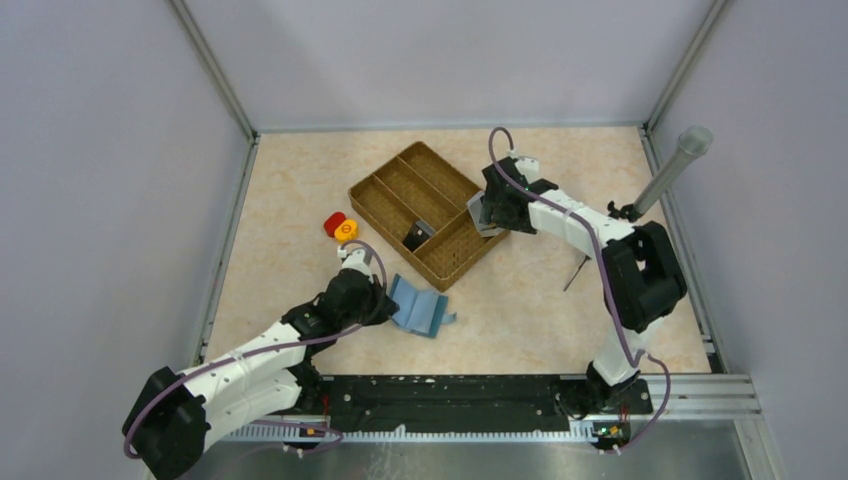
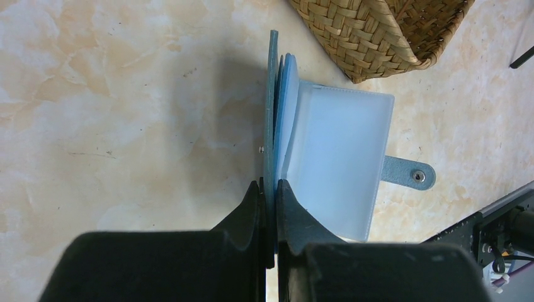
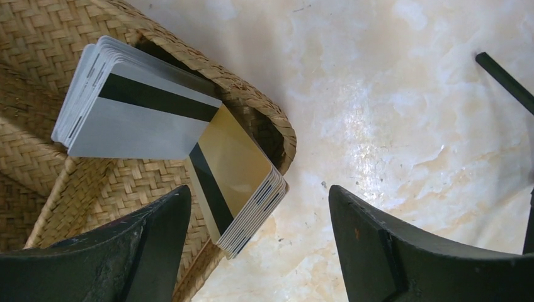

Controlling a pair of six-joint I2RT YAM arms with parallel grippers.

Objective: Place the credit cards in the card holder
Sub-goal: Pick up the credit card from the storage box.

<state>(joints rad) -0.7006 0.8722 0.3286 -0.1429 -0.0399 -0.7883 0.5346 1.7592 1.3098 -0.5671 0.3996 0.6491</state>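
Left gripper [image 2: 269, 201] pressed together on the teal outer cover of the card holder [image 2: 334, 163], cover gripped edge-on between the two dark fingers [image 2: 242, 217]. Holder open in the left wrist view, pale blue slotted panels fanned out to the right of the pinch, small teal tab [image 2: 409, 173] with a metal snap sticking out at right centre. From above, same holder just below the middle of the frame, resting on the table, held at its left edge.

Right gripper [image 3: 258, 201] spread wide, nothing between its fingers, poised over the credit cards [image 3: 189, 138]. Cards in two piles at the left of the right wrist view. Silver stack [image 3: 138, 113] with a black stripe at upper left, over the woven tray. Gold stack [image 3: 242, 160], also striped, tucked partly under the silver one's lower right corner, slanting across the tray's rim, lower end past the rim and above the table. Seen from above, cards and spread fingers at the right corner of the tray, upper right of centre, well apart from the card holder.

Brown woven tray [image 1: 383, 168] divided into compartments, set diagonally in the upper middle. Small dark object [image 1: 417, 238] in one lower compartment, too small to identify. Red piece [image 1: 333, 222] and yellow piece [image 1: 348, 230] touching each other, left of the tray, above the left arm's wrist. Thin black rod [image 1: 575, 272] on the table right of centre. Grey tube [image 1: 675, 168] leaning at upper right. Beige marbled table [image 1: 520, 320] beneath everything.
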